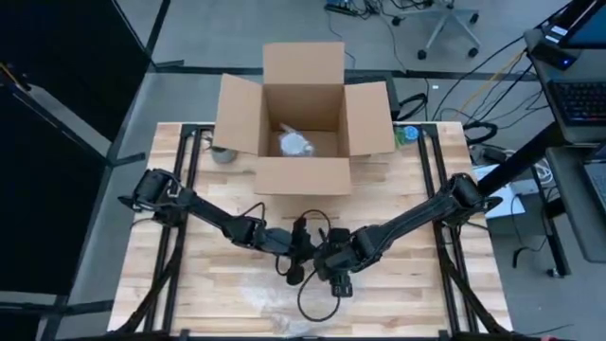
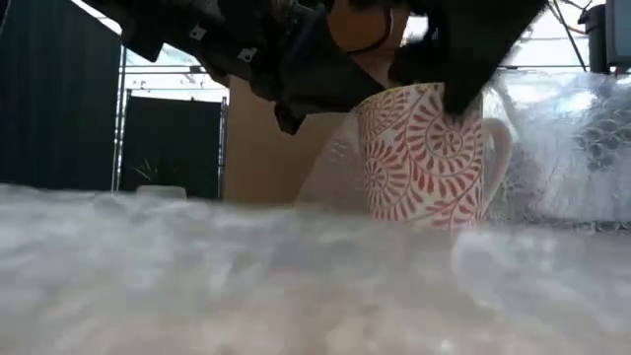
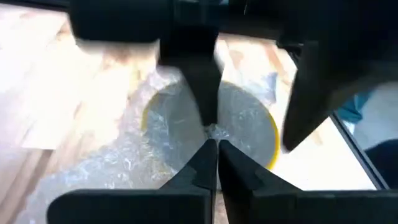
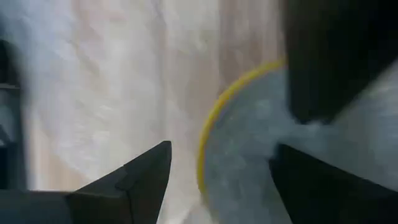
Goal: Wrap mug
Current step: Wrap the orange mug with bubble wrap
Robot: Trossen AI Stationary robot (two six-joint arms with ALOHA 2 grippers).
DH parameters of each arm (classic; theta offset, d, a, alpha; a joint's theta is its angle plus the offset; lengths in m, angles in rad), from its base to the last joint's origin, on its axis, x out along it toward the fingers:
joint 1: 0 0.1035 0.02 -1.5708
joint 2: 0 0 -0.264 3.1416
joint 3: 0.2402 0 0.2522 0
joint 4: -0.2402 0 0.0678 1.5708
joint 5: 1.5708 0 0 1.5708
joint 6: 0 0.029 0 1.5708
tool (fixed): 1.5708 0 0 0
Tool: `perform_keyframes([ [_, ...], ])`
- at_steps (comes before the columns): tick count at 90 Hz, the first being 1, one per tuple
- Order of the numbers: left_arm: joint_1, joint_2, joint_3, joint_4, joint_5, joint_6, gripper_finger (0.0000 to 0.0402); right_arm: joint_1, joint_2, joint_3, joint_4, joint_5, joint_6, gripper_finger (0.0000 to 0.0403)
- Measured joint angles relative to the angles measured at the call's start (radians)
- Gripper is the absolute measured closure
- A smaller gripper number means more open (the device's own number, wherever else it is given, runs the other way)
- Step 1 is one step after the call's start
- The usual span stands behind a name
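A white mug with a red swirl pattern (image 2: 429,158) stands upright on a sheet of bubble wrap (image 1: 270,301) in the middle of the table's near half. Wrap also covers its yellow-rimmed opening (image 3: 186,118). In the high view both grippers hide the mug. My left gripper (image 3: 215,142) is shut on the wrap over the opening. My right gripper (image 4: 217,177) is open over the yellow rim (image 4: 208,134), one finger (image 4: 311,180) above the covered opening and the other (image 4: 140,177) outside the mug. My left gripper pinches a bunch of bubble wrap (image 3: 214,130) between its fingertips, over the middle of the mug's opening. It comes from above, slanting down. The wrap lies spread across the opening; the mug stays standing on the sheet. My right gripper's narrow finger (image 3: 202,81) reaches that same bunch; whether it touches, I cannot tell.
An open cardboard box (image 1: 303,118) stands at the table's far edge with a wrapped item (image 1: 295,144) inside. A small metal cup (image 1: 223,154) sits to the box's left and a green-topped object (image 1: 407,134) to its right. Bare wood lies on either side of the arms.
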Motion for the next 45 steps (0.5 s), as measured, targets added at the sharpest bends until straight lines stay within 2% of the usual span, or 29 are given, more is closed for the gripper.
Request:
perform_keyframes([
  [22,0.002,0.0,0.0,0.001,0.0,0.0,0.0402,0.019,-0.03,0.007,0.037,0.012,0.034,0.0152],
  [45,0.002,0.0,0.0,0.003,0.0,0.0,0.0402,0.035,0.084,0.009,0.079,0.066,0.018,0.0152],
])
